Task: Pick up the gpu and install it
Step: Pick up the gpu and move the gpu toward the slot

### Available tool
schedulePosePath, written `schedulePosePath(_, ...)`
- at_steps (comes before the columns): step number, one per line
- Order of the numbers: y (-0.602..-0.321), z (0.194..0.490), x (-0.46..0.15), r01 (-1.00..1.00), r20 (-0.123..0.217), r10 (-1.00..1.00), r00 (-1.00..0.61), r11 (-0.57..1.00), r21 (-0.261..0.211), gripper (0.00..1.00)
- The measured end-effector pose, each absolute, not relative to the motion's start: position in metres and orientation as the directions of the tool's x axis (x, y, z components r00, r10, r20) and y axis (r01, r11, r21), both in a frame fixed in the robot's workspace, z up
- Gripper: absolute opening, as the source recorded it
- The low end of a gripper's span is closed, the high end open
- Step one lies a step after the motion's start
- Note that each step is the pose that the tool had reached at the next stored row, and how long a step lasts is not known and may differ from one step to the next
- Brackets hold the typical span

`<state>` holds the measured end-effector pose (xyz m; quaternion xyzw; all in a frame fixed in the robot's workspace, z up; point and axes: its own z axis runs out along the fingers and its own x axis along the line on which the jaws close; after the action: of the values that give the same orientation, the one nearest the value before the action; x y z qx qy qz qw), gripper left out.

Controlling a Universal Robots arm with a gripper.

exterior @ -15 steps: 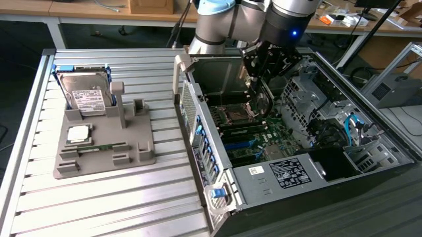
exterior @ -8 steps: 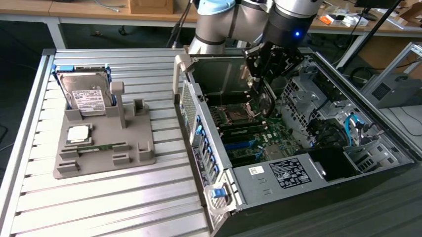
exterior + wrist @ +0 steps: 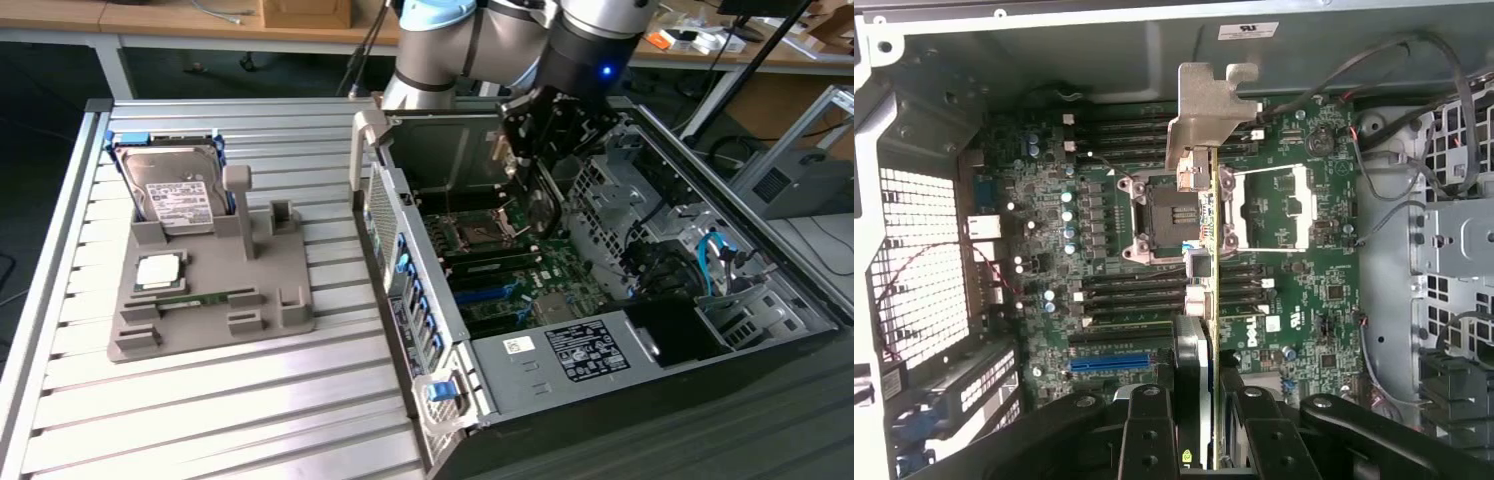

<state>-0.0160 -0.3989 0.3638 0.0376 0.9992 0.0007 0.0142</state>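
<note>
Slatted bench (image 3: 200, 400), open case (image 3: 390, 215) | gripper (image 3: 1199, 415) clamps gpu (image 3: 1206, 225) edge-on over motherboard (image 3: 1044, 250) | best held plumb, bracket (image 3: 1204, 105) squared to case's rear wall.

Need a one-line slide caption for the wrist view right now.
Gripper holds the gpu edge-on, silver bracket at its far end, over the motherboard inside the open computer case.

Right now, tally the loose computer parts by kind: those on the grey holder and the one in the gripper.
hard drive: 1
processor chip: 1
memory stick: 1
gpu, clamped in the gripper over the motherboard: 1
Total: 4
</note>
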Motion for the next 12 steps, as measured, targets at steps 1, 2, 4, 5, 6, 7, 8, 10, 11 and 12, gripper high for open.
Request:
schedulePosePath(1, -0.3989, 0.3636, -0.0152, 0.075, -0.028, 0.075, -0.997, 0.997, 0.003, 0.27)
schedulePosePath(2, -0.3989, 0.3634, -0.0146, 0.075, -0.028, 0.075, -0.997, 0.997, 0.002, 0.27)
schedulePosePath(4, -0.3988, 0.363, -0.0131, 0.075, -0.028, 0.075, -0.997, 0.997, 0.002, 0.27)
schedulePosePath(5, -0.3989, 0.3627, -0.012, 0.075, -0.028, 0.075, -0.997, 0.997, 0.003, 0.27)
schedulePosePath(6, -0.3989, 0.3624, -0.0112, 0.075, -0.028, 0.075, -0.997, 0.997, 0.003, 0.27)
schedulePosePath(7, -0.3989, 0.3622, -0.0106, 0.075, -0.028, 0.075, -0.997, 0.997, 0.002, 0.27)
schedulePosePath(8, -0.3989, 0.3619, -0.0095, 0.075, -0.028, 0.075, -0.997, 0.997, 0.003, 0.27)
schedulePosePath(10, -0.3989, 0.3612, -0.0077, 0.075, -0.028, 0.075, -0.997, 0.997, 0.002, 0.27)
schedulePosePath(11, -0.3989, 0.3609, -0.0066, 0.075, -0.028, 0.075, -0.997, 0.997, 0.003, 0.27)
schedulePosePath(12, -0.3989, 0.3604, -0.0055, 0.075, -0.028, 0.075, -0.997, 0.997, 0.003, 0.27)
